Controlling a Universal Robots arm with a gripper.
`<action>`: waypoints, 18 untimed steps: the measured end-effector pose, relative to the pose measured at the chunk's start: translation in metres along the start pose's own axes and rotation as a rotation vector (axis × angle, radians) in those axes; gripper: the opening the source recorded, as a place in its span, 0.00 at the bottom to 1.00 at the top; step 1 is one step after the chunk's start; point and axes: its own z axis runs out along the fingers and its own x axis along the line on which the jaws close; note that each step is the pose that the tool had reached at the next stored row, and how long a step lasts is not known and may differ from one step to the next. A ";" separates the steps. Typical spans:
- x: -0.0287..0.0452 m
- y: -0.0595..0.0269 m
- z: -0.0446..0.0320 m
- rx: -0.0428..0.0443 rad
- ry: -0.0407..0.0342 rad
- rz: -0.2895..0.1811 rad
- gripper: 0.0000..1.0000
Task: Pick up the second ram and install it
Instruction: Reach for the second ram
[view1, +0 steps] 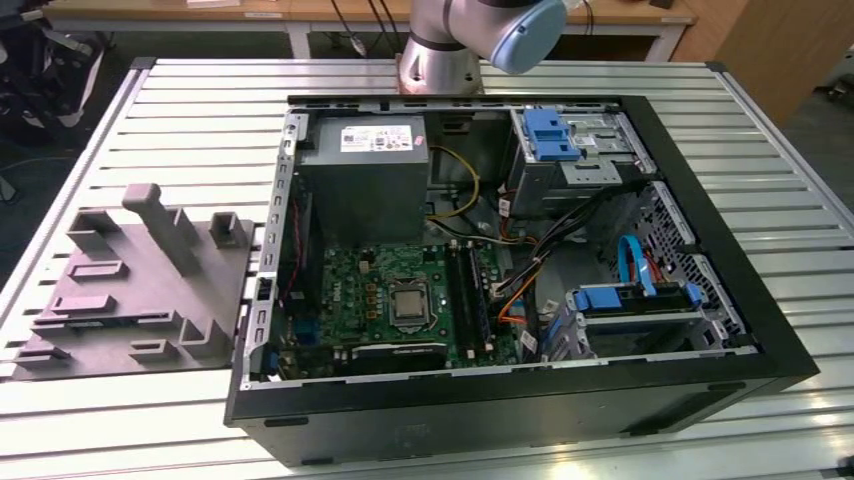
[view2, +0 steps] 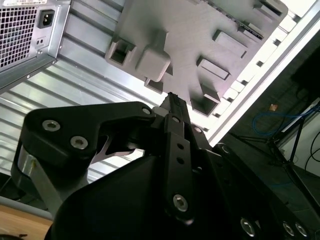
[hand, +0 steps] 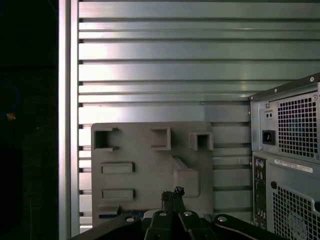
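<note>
Ram: not identified with certainty. No stick is seen between the fingers, but a thin dark one is made out in a long holder on the gray tray (view1: 134, 300) in the exterior view. A short blue-and-white strip (hand: 111, 216) is noted at the tray's edge in the first wrist view, just beside the gripper body. Whether it is the ram's label cannot be told.

Gripper (hand: 172, 194): held over the tray, with the tips pointed at it in both wrist views. Fingers (view2: 177, 145) are pressed together, and no gap is visible at the tips. A small jagged bit is seen at the very tip in the first wrist view, too small to name. Judged: nothing of stick size is held.

Tray: laid flat on the slatted table (view1: 200, 100), just beside the computer case (view1: 694, 385), on the exterior view's left. Its raised pockets and posts are presumably shaped to keep parts upright at known spots, so that a thin edge can be gripped.

Case: laid on its side with the panel off. The board (view1: 360, 290) is thus turned upward, and the long ram slots (view1: 465, 290) beside the processor socket (view1: 404, 300) can be reached from above. Whether any slot is filled cannot be told.

Step judged: pick-up stage, over the tray. Installation is not yet begun.
</note>
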 end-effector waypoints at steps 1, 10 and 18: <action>0.0003 -0.0013 0.0007 0.0000 0.0001 0.000 0.10; 0.0050 -0.0102 0.0073 0.0000 0.0000 0.000 0.10; 0.0096 -0.0172 0.0132 0.0001 0.0001 0.000 0.10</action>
